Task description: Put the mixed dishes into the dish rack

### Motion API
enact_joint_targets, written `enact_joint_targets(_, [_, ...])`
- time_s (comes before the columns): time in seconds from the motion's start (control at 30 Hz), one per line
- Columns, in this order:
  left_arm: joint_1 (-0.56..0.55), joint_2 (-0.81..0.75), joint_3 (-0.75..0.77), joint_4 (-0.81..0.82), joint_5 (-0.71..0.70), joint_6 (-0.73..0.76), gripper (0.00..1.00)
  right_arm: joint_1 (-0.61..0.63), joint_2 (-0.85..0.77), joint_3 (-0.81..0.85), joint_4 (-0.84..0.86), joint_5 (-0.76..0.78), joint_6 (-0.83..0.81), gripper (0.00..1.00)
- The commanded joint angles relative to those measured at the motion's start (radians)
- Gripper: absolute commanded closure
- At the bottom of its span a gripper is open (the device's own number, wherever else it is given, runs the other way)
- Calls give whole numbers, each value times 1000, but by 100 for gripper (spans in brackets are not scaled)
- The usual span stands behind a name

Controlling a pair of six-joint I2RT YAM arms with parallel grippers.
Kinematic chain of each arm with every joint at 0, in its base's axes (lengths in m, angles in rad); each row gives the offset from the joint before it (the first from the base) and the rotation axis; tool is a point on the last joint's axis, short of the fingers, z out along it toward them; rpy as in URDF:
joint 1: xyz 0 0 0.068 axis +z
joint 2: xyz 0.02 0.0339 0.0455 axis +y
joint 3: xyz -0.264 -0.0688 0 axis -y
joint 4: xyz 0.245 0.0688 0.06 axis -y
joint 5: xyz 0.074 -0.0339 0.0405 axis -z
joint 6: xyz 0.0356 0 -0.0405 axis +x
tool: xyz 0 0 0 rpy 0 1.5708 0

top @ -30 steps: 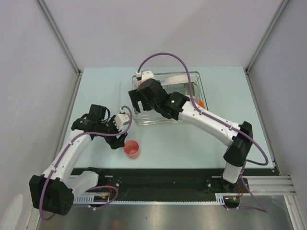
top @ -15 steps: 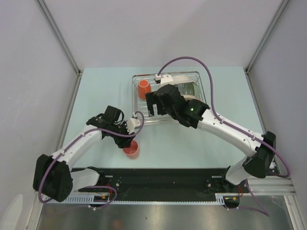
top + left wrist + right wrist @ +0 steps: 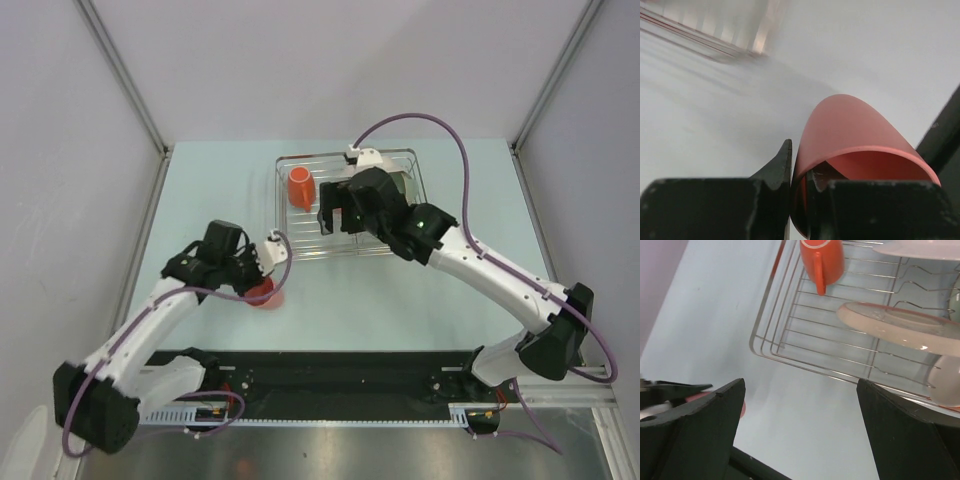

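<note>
The pinkish cup (image 3: 855,130) is being lifted off the table in front of the dish rack (image 3: 300,255). My left gripper (image 3: 799,172) is shut on its wall, one finger outside and one inside the rim. From above, the cup (image 3: 268,297) is half hidden under the left gripper (image 3: 258,284). My right gripper (image 3: 335,218) hovers open and empty over the rack's front left part. In the rack (image 3: 805,347) are an orange-red mug (image 3: 821,260), upside down, a pink-and-cream plate (image 3: 900,325), a white plate (image 3: 920,247), a pale green bowl (image 3: 955,302) and a white bowl (image 3: 947,382).
The rack stands at the back middle of the pale blue table (image 3: 200,200). Grey walls close in the left, right and back. A black rail (image 3: 350,375) runs along the near edge by the arm bases. The right arm's purple cable (image 3: 410,125) arcs over the rack.
My left gripper has closed on the pinkish cup's wall and the cup has shifted slightly left. My right gripper has drawn rightward over the rack, uncovering the orange-red mug.
</note>
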Motion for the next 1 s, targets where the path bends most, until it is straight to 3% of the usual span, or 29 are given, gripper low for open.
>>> enact_joint_targets(0.0, [53,-163,217,42,16,-33,100,-36,-50,-41,68,-158,65,0])
enact_joint_targets(0.07, [113,-238,223,91,92,-55,100,-46,-55,-56,91,-241,85,0])
enact_joint_targets(0.2, [117,-376,228,211,91,-85,100,-60,-94,-124,172,-429,131,0])
enact_joint_targets(0.33, [121,-334,339,150,212,-299,100,-76,-139,-251,329,-604,230,0])
enact_joint_targets(0.5, [133,-343,313,294,345,-530,100,-76,-160,-352,551,-767,350,0])
enact_joint_targets(0.73, [179,-308,272,444,515,-720,100,-79,-182,-452,861,-864,503,0])
enact_joint_targets(0.97, [201,-300,233,466,572,-730,100,-99,-174,-547,1109,-910,694,0])
